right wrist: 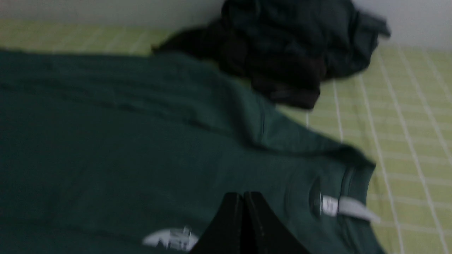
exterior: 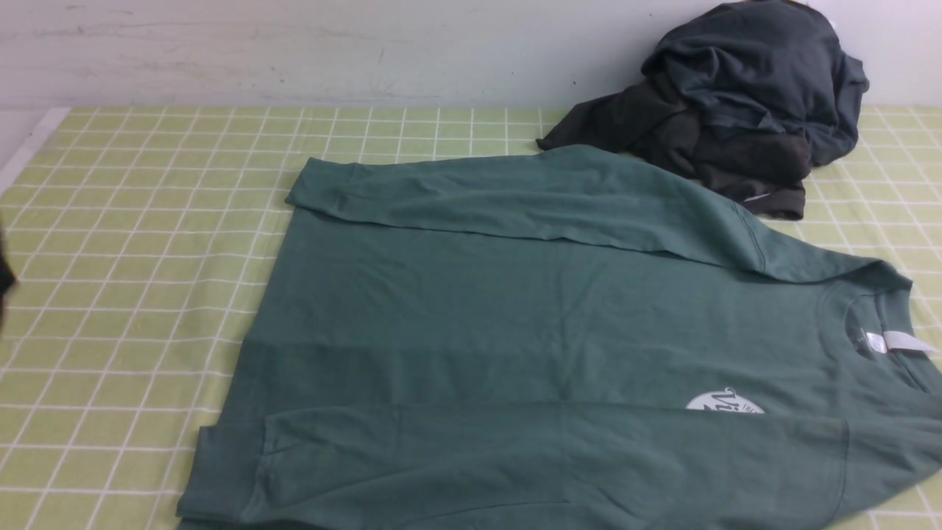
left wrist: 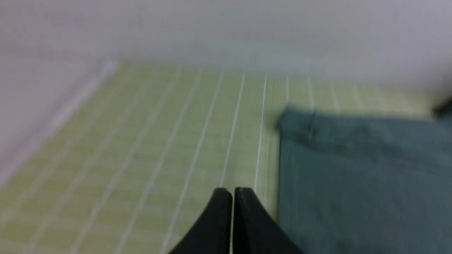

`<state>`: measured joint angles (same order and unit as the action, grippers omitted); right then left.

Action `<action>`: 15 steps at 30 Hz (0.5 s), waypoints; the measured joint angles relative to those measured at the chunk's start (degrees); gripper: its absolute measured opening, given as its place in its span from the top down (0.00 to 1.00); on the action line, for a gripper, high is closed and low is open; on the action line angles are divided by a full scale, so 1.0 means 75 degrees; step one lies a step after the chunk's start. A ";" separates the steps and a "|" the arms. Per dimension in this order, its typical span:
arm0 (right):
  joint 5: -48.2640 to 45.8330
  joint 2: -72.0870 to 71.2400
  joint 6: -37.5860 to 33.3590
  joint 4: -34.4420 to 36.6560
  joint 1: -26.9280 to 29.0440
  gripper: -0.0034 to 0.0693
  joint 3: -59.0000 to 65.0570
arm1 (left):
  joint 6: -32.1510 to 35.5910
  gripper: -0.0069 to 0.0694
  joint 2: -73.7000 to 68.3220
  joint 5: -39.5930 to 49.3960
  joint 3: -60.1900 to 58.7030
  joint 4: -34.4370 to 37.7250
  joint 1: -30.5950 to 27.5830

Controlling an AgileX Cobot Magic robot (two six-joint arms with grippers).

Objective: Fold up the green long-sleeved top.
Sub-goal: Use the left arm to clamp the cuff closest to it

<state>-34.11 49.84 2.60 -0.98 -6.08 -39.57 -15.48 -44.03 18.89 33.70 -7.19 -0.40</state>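
Green top [exterior: 515, 316] flat on worktop [exterior: 132, 243], sleeves [exterior: 515, 199] laid across the body, so the sleeve step looks done. Left pincer [left wrist: 232, 191] together, empty, held high, well away from the hem [left wrist: 286, 176]. Right pincer [right wrist: 243, 194] together, held high, short of the top. Next - body fold: part jaws, pinch hem and shoulders.

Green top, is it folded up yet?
Partly. The far sleeve and near sleeve already lie folded across the green top. Nothing is in hand: the left gripper and right gripper are shut, empty. Still left: folding the body over.
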 joint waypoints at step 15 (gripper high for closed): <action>0.0065 0.2860 -0.1710 0.0970 -0.1944 0.97 -0.0182 | 0.2314 0.77 -0.5694 0.2182 0.1581 0.2393 0.0933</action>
<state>-33.62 71.29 -10.23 6.29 -20.66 -40.93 1.88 -86.73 35.25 45.56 10.76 6.60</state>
